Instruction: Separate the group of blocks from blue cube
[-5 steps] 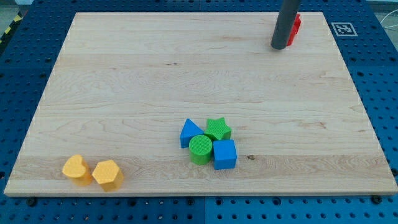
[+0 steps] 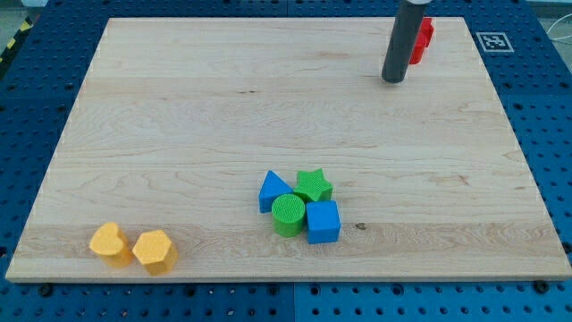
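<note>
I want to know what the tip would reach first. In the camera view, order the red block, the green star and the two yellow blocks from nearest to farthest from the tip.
From my tip:
1. Red block, just to its upper right, partly hidden behind the rod.
2. Green star, lower centre, in the cluster.
3. Yellow blocks, bottom-left corner.

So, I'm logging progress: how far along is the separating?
Done: nothing; the blue cube touches the green cylinder and green star, blue triangular block alongside. In hand: my tip sits far off, near the red block. Left: all pushing.
</note>
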